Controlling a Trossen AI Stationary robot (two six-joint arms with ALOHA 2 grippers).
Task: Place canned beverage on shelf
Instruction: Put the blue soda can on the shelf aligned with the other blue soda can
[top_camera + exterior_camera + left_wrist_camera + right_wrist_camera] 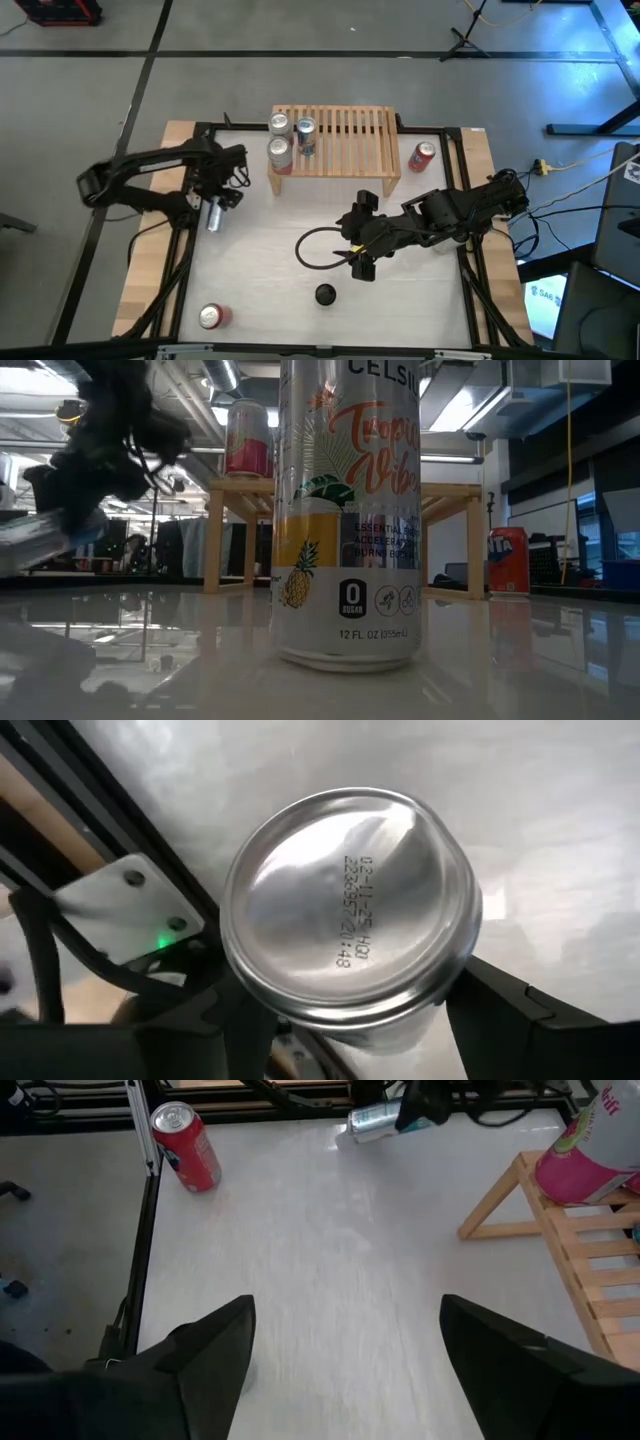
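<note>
- Silver can [350, 910] sits clamped between the left gripper's [216, 207] two dark fingers [235, 1020], at the table's left side, left of the shelf [345, 140].
- Its bare metal base faces the wrist camera, with a printed date code across it; the fingers press on opposite sides of the round wall just behind that base.
- From above, the can lies tilted rather than upright and appears lifted off the white table [270, 250].
- Judging by its look, the can is rigid but thin-walled, smooth and likely slippery; if full it has some weight, and a hard squeeze could dent it. The middle of the wall seems the best hold.
- Light-wood shelf stands at the table's back, with three cans [290, 138] already on its left end and bare slats to their right.
- Right gripper [362, 262] waits near the table's middle, fingers spread wide and empty.
- Red cans stand loose: one [423, 156] just right of the shelf, another [212, 317] at the front left.
- Tall can [348, 510] with a pineapple print fills the low view.
</note>
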